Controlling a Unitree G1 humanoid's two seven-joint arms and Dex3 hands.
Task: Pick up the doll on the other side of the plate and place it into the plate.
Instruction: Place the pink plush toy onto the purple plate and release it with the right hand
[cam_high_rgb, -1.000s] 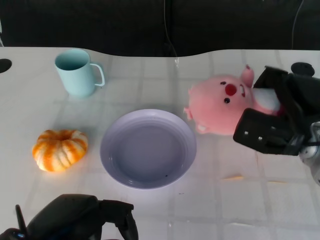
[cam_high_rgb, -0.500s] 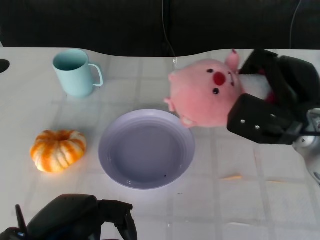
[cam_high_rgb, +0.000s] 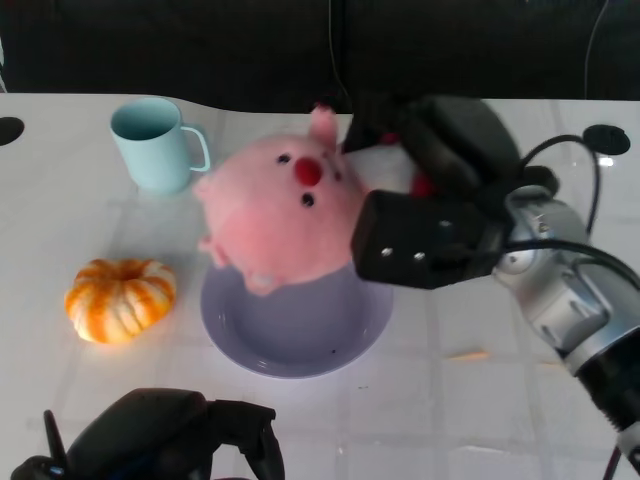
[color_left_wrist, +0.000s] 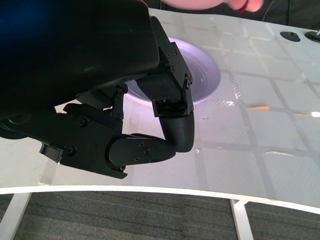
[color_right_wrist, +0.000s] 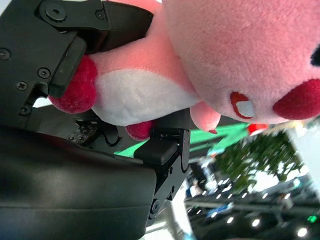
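Left hand: the left hand (cam_high_rgb: 170, 440) sits low at the near edge of the tabletop (cam_high_rgb: 480, 400), fingers curled inward with nothing between them; the left wrist view shows the same hand (color_left_wrist: 150, 125) closed on itself just above the bare surface
Plate: the lavender plate (cam_high_rgb: 340, 345) lies flat on the tabletop in the middle, just beyond the left hand; its far half is covered from view by the doll
Pumpkin: an orange and white pumpkin (cam_high_rgb: 120, 298) rests on the tabletop beside the plate, apart from it
Doll: the pink doll (cam_high_rgb: 280, 220) hangs in the air over the far part of the plate, face up toward the camera, its head on the side away from the right hand; contact with the plate cannot be judged from the head view
Right hand: the right hand (cam_high_rgb: 430, 215) reaches in from the robot's right and grips the doll by its body end; in the right wrist view the black fingers (color_right_wrist: 65, 65) clamp the white belly and red parts of the doll (color_right_wrist: 240, 55)
Mug: a pale blue mug (cam_high_rgb: 150, 145) stands upright at the far side, well apart from the plate, handle toward the doll
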